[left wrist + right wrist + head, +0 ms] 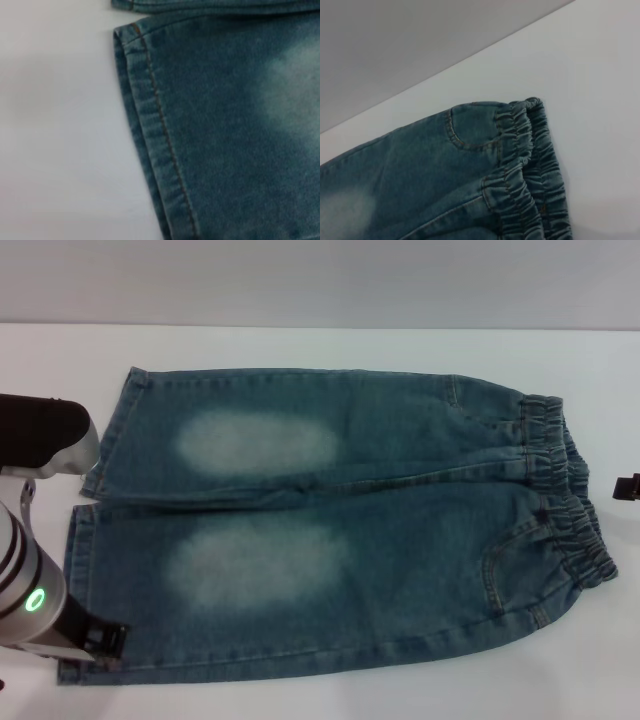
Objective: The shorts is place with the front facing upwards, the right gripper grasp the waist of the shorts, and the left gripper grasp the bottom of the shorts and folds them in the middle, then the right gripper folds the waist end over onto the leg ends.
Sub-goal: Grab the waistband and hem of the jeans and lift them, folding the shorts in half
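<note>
Shorts (pixel 330 530) flat on table (pixel 300 340), front up, waist (pixel 565 500) rightward | left gripper (pixel 100 638) at near leg hem for grasp, opening unclear | right gripper (pixel 627 487) beside waist, fingers unseen

Smooth white matte tabletop (pixel 330 695): seen across the whole foreground, evenly lit, with only soft shadows. Plain pale grey wall (pixel 320 280): met by the table's far edge in one straight line.

Flat shorts (pixel 340 530) on white table (pixel 320 345), left pincer (pixel 105 640) at near-leg hem, waist (pixel 565 495) rightward.
</note>
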Robot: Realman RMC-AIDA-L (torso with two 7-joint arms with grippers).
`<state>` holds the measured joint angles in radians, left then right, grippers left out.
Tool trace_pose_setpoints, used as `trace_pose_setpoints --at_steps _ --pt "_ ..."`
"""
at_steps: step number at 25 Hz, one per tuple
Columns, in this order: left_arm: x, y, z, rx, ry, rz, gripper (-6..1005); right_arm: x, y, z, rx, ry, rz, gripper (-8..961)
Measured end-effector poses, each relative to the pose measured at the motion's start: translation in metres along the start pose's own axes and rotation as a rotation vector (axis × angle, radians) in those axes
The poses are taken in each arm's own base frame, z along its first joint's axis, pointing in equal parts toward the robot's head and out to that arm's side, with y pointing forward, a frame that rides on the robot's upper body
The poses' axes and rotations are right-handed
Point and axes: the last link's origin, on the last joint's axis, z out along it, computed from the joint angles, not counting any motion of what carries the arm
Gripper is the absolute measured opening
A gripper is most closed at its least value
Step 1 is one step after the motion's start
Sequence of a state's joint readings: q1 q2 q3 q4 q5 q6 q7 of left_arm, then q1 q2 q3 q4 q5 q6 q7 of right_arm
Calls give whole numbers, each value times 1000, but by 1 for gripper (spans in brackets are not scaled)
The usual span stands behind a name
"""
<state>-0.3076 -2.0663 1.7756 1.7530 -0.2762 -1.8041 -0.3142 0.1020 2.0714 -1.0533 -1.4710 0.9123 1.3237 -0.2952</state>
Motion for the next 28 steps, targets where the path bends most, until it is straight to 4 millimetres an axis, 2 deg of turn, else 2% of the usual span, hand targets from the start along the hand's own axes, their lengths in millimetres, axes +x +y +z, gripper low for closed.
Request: trace_pose_setpoints --at_steps 9,20,25,28 --pt "4 -1 5 -2 26 -25 311 -4 1 -1 -8 -10 -3 815" --pt "2 -7 11 16 1 -38 778 -5 3 -1 -14 -5 -4 816" --pt "1 -6 13 15 -11 -34 862 -6 5 0 -18 -6 -7 816" --pt "0 -5 14 8 -18 -29 860 -7 6 0 -20 -7 -10 816"
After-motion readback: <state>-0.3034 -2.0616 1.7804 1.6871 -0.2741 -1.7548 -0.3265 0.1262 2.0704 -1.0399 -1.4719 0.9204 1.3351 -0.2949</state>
